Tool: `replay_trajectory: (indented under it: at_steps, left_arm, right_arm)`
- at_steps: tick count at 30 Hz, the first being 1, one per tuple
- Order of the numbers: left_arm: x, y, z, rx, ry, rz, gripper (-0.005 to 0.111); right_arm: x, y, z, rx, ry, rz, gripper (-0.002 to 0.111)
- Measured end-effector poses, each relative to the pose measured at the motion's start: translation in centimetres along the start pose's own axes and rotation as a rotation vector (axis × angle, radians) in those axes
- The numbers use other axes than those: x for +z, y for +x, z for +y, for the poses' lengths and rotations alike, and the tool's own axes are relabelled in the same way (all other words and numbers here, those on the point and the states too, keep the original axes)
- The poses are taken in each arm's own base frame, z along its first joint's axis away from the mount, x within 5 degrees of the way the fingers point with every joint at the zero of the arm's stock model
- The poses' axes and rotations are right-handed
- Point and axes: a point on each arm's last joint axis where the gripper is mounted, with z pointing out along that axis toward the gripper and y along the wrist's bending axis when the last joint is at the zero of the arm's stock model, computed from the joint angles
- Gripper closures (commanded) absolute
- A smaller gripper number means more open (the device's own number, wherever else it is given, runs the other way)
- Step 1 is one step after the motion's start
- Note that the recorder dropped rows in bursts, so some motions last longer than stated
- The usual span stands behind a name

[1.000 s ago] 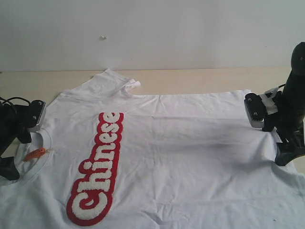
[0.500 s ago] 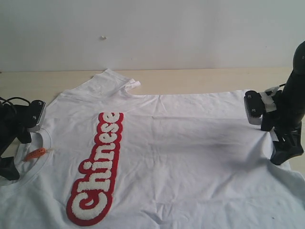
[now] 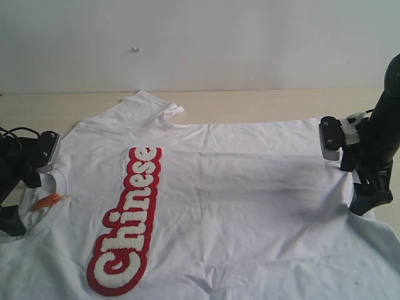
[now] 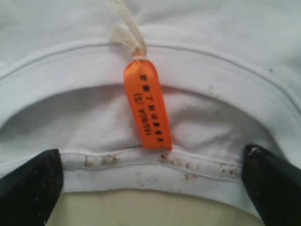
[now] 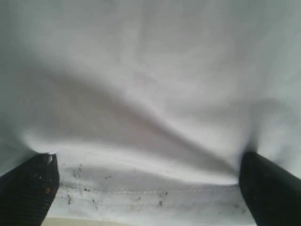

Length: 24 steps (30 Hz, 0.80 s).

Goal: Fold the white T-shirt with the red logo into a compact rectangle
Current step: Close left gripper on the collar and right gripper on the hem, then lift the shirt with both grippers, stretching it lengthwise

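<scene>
- Collar (image 4: 197, 61) of the white T-shirt with the red logo (image 3: 250, 187), which lies flat on the table (image 3: 250, 100), sits between the left gripper's (image 4: 150, 188) wide-spread fingers. Nothing has shifted here.
- Lettering (image 3: 128, 225) lies undisturbed.
- The right gripper (image 5: 150, 181), spread wide across the hem (image 5: 141, 190), has crept inward over the last second. It is probably lining up a pinch, so folding hasn't begun.
</scene>
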Motion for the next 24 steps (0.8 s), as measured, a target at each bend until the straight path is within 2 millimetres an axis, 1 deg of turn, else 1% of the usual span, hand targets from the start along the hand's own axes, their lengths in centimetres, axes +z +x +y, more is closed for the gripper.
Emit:
replay_trajectory:
  at_steps: [16,21,24]
  left_arm:
    - [0.06,0.02,0.00,0.001,0.002,0.002,0.002]
    - [0.32,0.04,0.00,0.001,0.012,0.002,0.002]
    - [0.47,0.05,0.00,-0.003,0.016,0.003,0.002]
  right_arm:
    - [0.00,-0.03,-0.01,-0.005,0.001,-0.003,0.004]
    - [0.00,-0.03,-0.02,-0.005,0.002,-0.003,0.010]
    - [0.00,-0.03,-0.02,-0.005,0.002,-0.003,0.018]
